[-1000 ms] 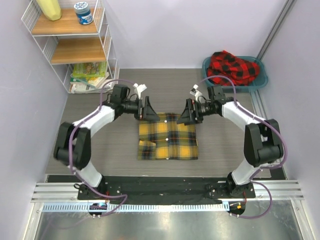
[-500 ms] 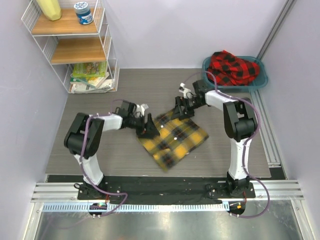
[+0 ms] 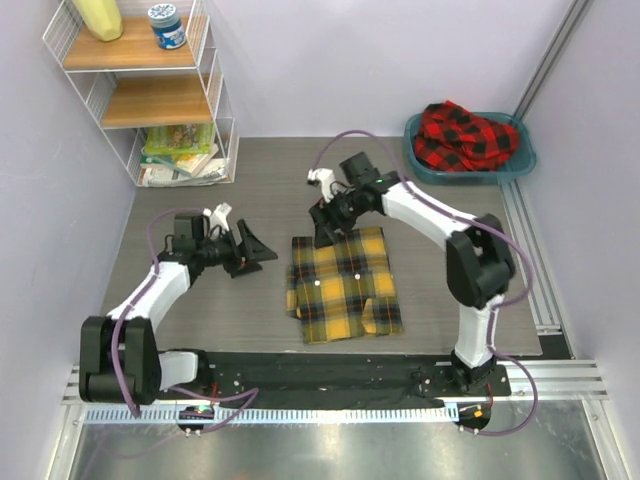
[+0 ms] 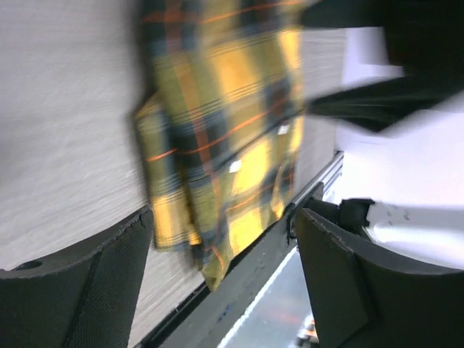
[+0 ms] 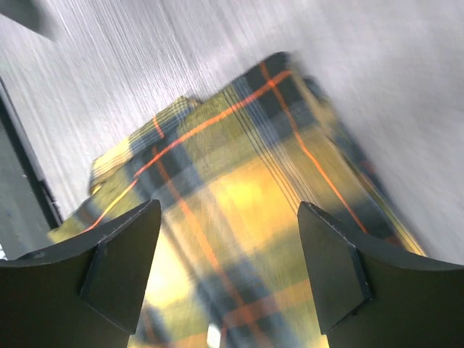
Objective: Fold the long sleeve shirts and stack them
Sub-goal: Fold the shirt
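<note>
The left gripper (image 3: 257, 249) is seen wide open and empty, left of the folded yellow shirt (image 3: 345, 285), which is laid flat mid-table. The right gripper (image 3: 326, 225) is spread wide over the shirt's far left corner. The red shirt (image 3: 465, 135) is heaped in the teal basin (image 3: 526, 160), far right.

Bright, even overhead light is filling the top view — only soft shadows are falling on the desk (image 3: 262, 185), and the metal rail (image 3: 330, 445) is glaring. Both wrist views are smearing with motion blur — the yellow plaid shirt (image 4: 217, 138) is streaking.
</note>
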Controlling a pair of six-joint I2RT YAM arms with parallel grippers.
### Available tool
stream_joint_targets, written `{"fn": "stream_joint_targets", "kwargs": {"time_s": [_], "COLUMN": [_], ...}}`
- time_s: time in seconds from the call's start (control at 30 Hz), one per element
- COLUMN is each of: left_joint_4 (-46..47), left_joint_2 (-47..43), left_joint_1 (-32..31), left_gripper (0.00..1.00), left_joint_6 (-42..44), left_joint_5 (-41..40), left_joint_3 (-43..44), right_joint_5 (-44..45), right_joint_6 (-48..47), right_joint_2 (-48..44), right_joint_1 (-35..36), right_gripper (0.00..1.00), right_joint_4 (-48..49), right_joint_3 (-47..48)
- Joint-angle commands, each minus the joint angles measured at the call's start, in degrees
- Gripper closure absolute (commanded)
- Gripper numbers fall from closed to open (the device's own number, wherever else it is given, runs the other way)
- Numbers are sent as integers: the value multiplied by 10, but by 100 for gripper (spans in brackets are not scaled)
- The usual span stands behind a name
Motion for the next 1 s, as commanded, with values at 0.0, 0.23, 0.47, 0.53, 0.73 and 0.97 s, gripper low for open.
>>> {"fn": "stream_joint_targets", "kwargs": {"time_s": [0.0,0.23,0.47,0.53,0.73,0.97], "left_joint_4": [5,98,218,224,240,283], "left_joint_2": [68,101,195,222,262,285], "left_joint_1": [-5,-35,-77,-86,-124,-152], "left_gripper": [23,41,38,34,27,30], "left_joint_6": [-47,-69,-106,-109,-127,-150], "left_joint_5": [-49,-52,-51,-53,-69,-71], "left_joint_3": [-49,-103,-122,-108,-96,-83], "right_joint_5": [18,-47,-44,-43,-38,-42], "right_joint_6": [42,132,147,147,165,183], "right_joint_2": [-123,-174,-104,-83,-62,-41], "right_joint_1": [-19,-16,-17,-18,-24,-31], "right_gripper": [21,55,60,61,63,64], "right_joint_4": [-6,43,89,95,105,113], "right_joint_3": [-38,-217,-247,-239,-225,-206]}}
